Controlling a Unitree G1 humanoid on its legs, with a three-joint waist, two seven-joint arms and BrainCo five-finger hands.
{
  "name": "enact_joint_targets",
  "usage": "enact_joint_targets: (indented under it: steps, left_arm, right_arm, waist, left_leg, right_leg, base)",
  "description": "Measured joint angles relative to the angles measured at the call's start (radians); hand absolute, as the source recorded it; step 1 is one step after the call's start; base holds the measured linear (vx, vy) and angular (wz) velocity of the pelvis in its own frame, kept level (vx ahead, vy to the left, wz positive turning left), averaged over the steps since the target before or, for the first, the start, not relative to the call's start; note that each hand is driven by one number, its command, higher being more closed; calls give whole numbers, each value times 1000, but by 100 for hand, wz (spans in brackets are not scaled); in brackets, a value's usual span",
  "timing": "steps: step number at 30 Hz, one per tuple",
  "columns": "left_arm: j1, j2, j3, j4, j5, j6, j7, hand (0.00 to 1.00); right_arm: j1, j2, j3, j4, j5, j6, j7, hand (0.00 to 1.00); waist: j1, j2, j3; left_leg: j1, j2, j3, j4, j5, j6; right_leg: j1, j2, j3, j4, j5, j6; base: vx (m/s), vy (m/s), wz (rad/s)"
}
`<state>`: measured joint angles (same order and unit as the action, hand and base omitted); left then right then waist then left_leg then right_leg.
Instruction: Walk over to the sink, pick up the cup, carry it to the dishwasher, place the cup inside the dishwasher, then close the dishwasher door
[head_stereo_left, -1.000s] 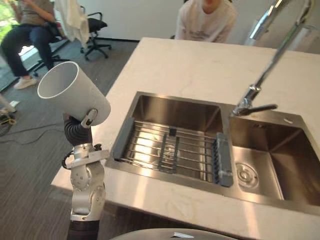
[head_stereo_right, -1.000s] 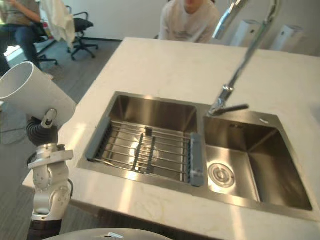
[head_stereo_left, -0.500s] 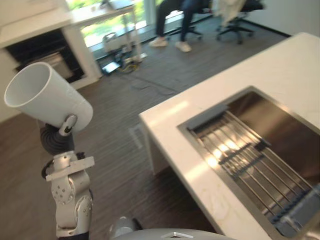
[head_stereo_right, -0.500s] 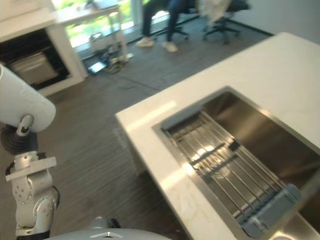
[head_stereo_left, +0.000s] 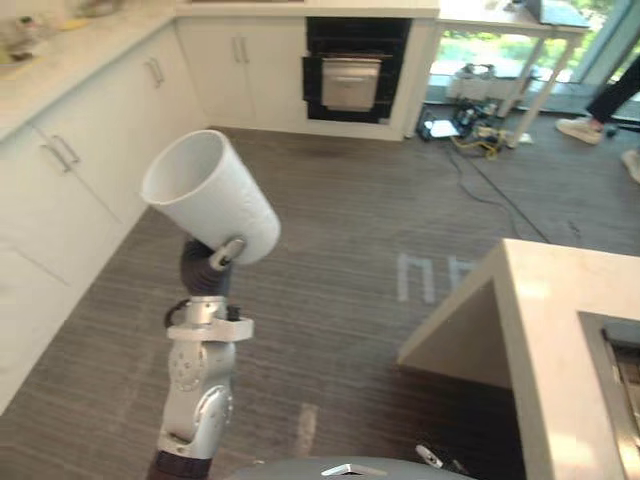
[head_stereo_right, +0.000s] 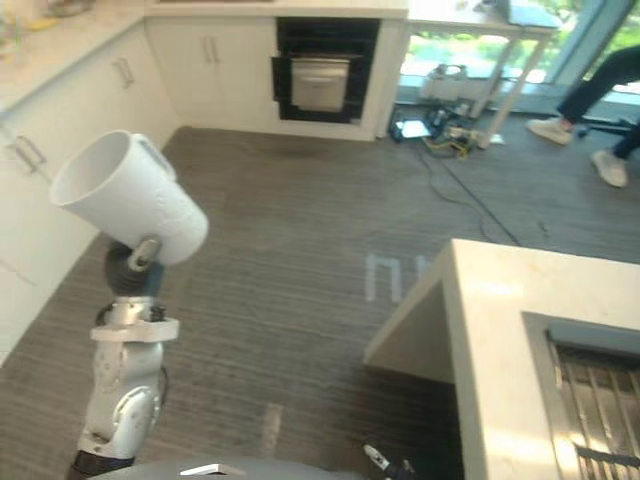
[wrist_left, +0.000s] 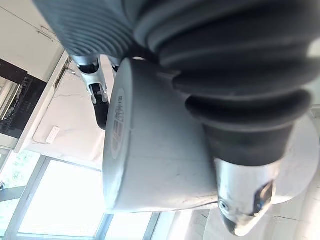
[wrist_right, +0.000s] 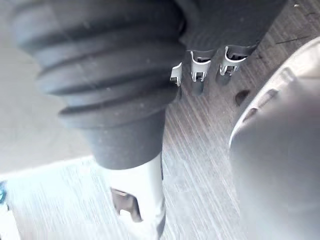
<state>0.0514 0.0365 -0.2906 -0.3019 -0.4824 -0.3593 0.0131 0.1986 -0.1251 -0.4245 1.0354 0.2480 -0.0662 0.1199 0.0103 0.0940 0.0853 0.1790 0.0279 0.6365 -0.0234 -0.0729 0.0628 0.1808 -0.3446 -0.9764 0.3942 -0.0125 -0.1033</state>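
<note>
A white cup (head_stereo_left: 212, 198) is held up in the air on a slant, its open mouth turned up and to the left. My left hand (head_stereo_left: 205, 272) is shut on its lower end, the thumb pressed against the cup's side. The left wrist view shows the cup (wrist_left: 160, 150) from close by, with a finger and the thumb round its white wall. My right hand (wrist_right: 137, 200) hangs over the dark floor, fingers relaxed, holding nothing. A black built-in appliance (head_stereo_left: 352, 72) sits in the white cabinet row at the far end of the room.
White cabinets (head_stereo_left: 60, 170) line the left wall. The corner of the white counter island (head_stereo_left: 560, 330) juts in at the right, with the sink's edge (head_stereo_left: 615, 350) at the frame border. Cables and a table's legs (head_stereo_left: 500, 115) lie at the back right, beside a person's shoe (head_stereo_left: 585, 128).
The camera has swung left: the sink and island slid off to the right, and the cabinets and the black appliance came into view. The cup stays in my left hand.
</note>
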Motion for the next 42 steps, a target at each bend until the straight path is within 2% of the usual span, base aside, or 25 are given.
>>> enact_joint_targets:
  steps: [1, 2, 3, 4, 6, 8, 9, 17, 22, 24, 25, 26, 27, 29, 31, 33, 34, 35, 36, 37, 38, 39, 40, 41, 42]
  left_arm:
    - [-5, -3, -19, 20, 7, -2, -3, 100]
    - [-22, -6, -41, 56, 8, -12, -14, 100]
    - [-60, -8, -62, 106, 5, -15, -26, 100]
    - [-72, -7, -76, 131, 5, -15, -30, 100]
    - [-52, -4, -108, 169, 6, -15, -24, 100]
    - [-45, 4, -120, 163, 17, -15, -8, 100]
    - [-69, 42, -143, 94, 54, 3, 76, 100]
    - [-49, 20, -104, 94, 50, 3, 65, 100]
    - [19, 9, -21, 73, 0, 0, 30, 100]
    - [70, -6, 22, 45, -29, -3, 15, 100]
    - [89, -11, 27, 29, -34, -4, 11, 100]
    - [121, -15, 39, -6, -43, -8, -4, 100]
    - [139, -14, 46, -30, -47, -11, -16, 100]
    - [171, -14, 69, -44, -58, -19, -44, 100]
    - [186, -18, 98, -27, -65, -19, -64, 100]
    - [196, -16, 136, 23, -65, -21, -87, 100]
    - [203, -18, 141, 31, -65, -23, -87, 100]
    - [222, -22, 148, 53, -64, -31, -87, 100]
    - [235, -25, 158, 70, -64, -34, -88, 100]
    - [250, -32, 178, 96, -64, -36, -86, 100]
    - [258, -31, 180, 95, -63, -42, -86, 100]
    - [263, -29, 180, 95, -64, -50, -88, 100]
    - [262, -14, 180, 98, -64, -50, -89, 100]
    - [260, -5, 178, 100, -64, -49, -94, 100]
    - [251, 15, 182, 99, -67, -42, -122, 100]
  right_arm:
    - [20, 3, -2, -8, 6, -7, 4, 0]
    - [32, 18, -1, -19, 31, -23, 11, 0]
    - [45, 40, -2, -32, 44, -32, 10, 0]
    - [57, 50, -1, -29, 52, -38, 11, 0]
    - [104, 87, 15, -24, 72, -72, 11, 0]
    - [115, 103, 31, -23, 74, -89, 9, 0]
    - [63, 81, 148, -34, 69, -126, 3, 0]
    - [64, 85, 147, -34, 81, -122, 11, 0]
    - [79, 109, 148, -34, 161, -87, 79, 0]
    - [87, 118, 147, -38, 212, -77, 121, 0]
    - [86, 113, 147, -40, 225, -73, 135, 0]
    - [89, 104, 151, -38, 234, -57, 163, 0]
    - [90, 82, 180, -39, 229, -41, 172, 0]
    - [84, 66, 194, -44, 225, -37, 190, 0]
    - [71, 59, 187, -45, 226, -37, 191, 0]
    - [44, 46, 180, -37, 225, -39, 203, 0]
    - [41, 38, 178, -36, 225, -38, 206, 0]
    - [35, 29, 168, -31, 224, -37, 202, 0]
    - [32, 29, 168, -28, 223, -37, 201, 0]
    - [32, 33, 165, -33, 224, -40, 208, 0]
    - [34, 34, 166, -33, 223, -40, 207, 0]
    - [34, 41, 166, -25, 222, -39, 199, 0]
    - [31, 46, 169, -4, 217, -39, 198, 0]
    - [28, 53, 168, 6, 217, -38, 197, 0]
    - [31, 69, 165, 13, 218, -39, 194, 0]
  waist:
    - [-10, 2, -15]
    - [-38, 14, -33]
    - [-51, -14, -27]
    - [-51, -23, -20]
    - [-46, -71, -8]
    - [-48, -111, -30]
    - [-93, -133, -40]
    - [-94, -127, -45]
    - [-85, -147, -55]
    - [-61, -142, -42]
    - [-53, -130, -36]
    - [-33, -111, -31]
    - [-25, -105, -31]
    - [-10, -93, -24]
    - [-9, -77, -9]
    - [-9, -65, 17]
    - [-9, -56, 21]
    - [-7, -41, 33]
    - [-5, -48, 34]
    - [0, -37, 34]
    - [6, -39, 35]
    - [29, -50, 36]
    - [32, -76, 21]
    - [24, -73, 18]
    - [14, -95, 0]
  left_leg:
    - [-4, 7, -35, 1, -3, 2]
    - [-32, 22, -113, 1, -2, 0]
    - [-49, 21, -180, 1, 7, -8]
    - [-57, 16, -205, 3, 13, -8]
    - [-55, -9, -268, 0, 7, -28]
    - [-48, -24, -210, 6, -3, -41]
    - [-47, 58, -170, -63, 98, -99]
    - [-42, 53, -198, -62, 98, -99]
    - [-44, 44, -225, -45, 89, -106]
    - [-105, 103, -229, 190, -46, -133]
    - [-117, 133, -228, 270, -87, -145]
    - [-162, 192, -251, 469, -149, -161]
    - [-280, 244, -328, 718, -135, -152]
    - [-429, 288, -400, 969, -66, -134]
    - [-459, 266, -412, 960, -138, -140]
    - [-454, 180, -421, 698, -177, -150]
    - [-445, 157, -438, 591, -157, -155]
    - [-394, 119, -461, 453, -44, -137]
    - [-361, 94, -449, 419, -39, -108]
    - [-367, 88, -461, 480, -124, -157]
    - [-377, 82, -470, 516, -147, -150]
    - [-382, 56, -475, 560, -188, -83]
    - [-374, 39, -472, 572, -211, -45]
    - [-361, 30, -471, 564, -216, -37]
    - [-324, 6, -468, 535, -217, -33]
  right_leg:
    - [-47, 9, 133, 35, -44, 46]
    - [-111, 92, 386, 6, -131, 99]
    - [-145, 171, 606, -39, -177, 107]
    - [-155, 200, 683, -60, -186, 113]
    - [-158, 234, 816, -157, -170, 134]
    - [-150, 201, 802, -235, -111, 143]
    - [-143, 290, 831, -335, 57, 150]
    - [-139, 296, 858, -348, 58, 148]
    - [-121, 302, 885, -368, 23, 143]
    - [-118, 312, 895, -289, -49, 129]
    - [-117, 325, 903, -258, -78, 125]
    - [-115, 344, 917, -194, -133, 112]
    - [-126, 356, 913, -128, -178, 102]
    - [-127, 365, 911, -92, -208, 84]
    - [-108, 354, 912, -93, -219, 88]
    - [-87, 312, 924, -99, -240, 124]
    - [-83, 308, 938, -106, -246, 134]
    - [-55, 300, 976, -141, -252, 156]
    - [-27, 294, 1010, -176, -252, 158]
    - [-15, 323, 1027, -106, -255, 165]
    - [-17, 336, 1034, -70, -254, 161]
    - [-21, 331, 1030, -26, -298, 147]
    - [-30, 324, 1054, 24, -313, 153]
    - [-41, 319, 1058, 61, -314, 156]
    - [-73, 298, 1068, 139, -299, 189]
  base:
    - [40, 71, 144]
    - [33, -21, 174]
    - [9, -103, 172]
    - [-42, -111, 147]
    - [-85, -98, 89]
    - [-24, -96, 39]
    - [9, -60, 16]
    - [2, 1, 0]
    - [41, -15, 5]
    - [96, -103, -16]
    - [77, -107, -32]
    - [58, -42, -22]
    - [51, -9, -13]
    - [112, 38, 6]
    - [173, 127, 8]
    - [185, 205, -3]
    - [203, 272, -28]
    - [194, 239, -36]
    - [346, 249, -44]
    - [314, 138, -35]
    - [372, 107, -50]
    - [276, 96, -50]
    - [269, 102, -36]
    - [287, 104, -4]
    - [271, 71, 7]
